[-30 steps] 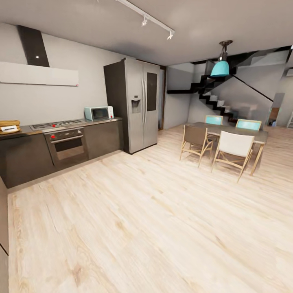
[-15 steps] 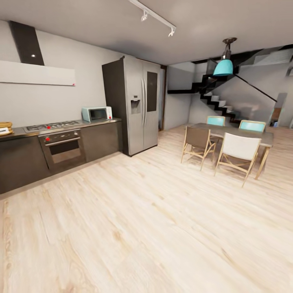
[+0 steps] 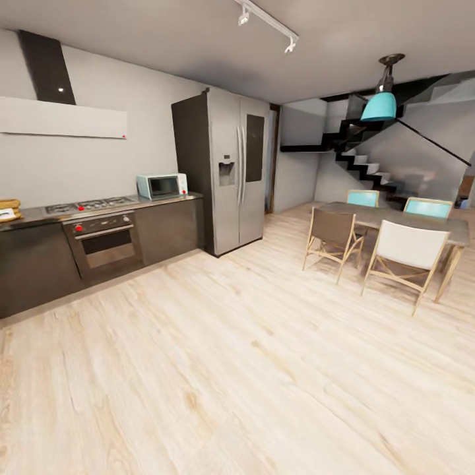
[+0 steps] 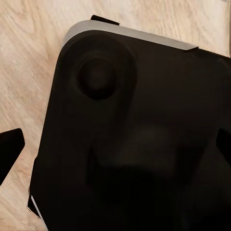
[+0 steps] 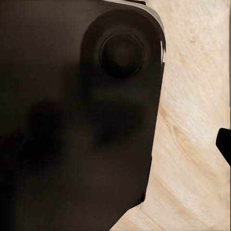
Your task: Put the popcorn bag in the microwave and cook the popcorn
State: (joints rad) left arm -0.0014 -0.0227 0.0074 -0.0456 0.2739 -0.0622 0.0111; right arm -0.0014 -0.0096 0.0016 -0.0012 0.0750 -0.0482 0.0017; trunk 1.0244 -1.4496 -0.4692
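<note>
The kitchen lies along the left wall in the head view. At the far left edge of the picture, the tan popcorn bag rests on the grey steel countertop and is partly cut off. The mint-blue microwave stands with its door closed at the counter's other end, beside the fridge. My left gripper hangs open over my dark base, one fingertip at each side of its wrist view. My right gripper looks open, with only one fingertip showing against the wood floor.
A gas hob over a dark oven sits between bag and microwave. A steel fridge stands right of the counter. A dining table with several chairs and a staircase occupy the right. Pale wood floor spans the middle.
The whole head view has shifted as the camera moved. The table and chairs slid right, and the popcorn bag drew closer to the left edge. Nothing in the room itself moved.
</note>
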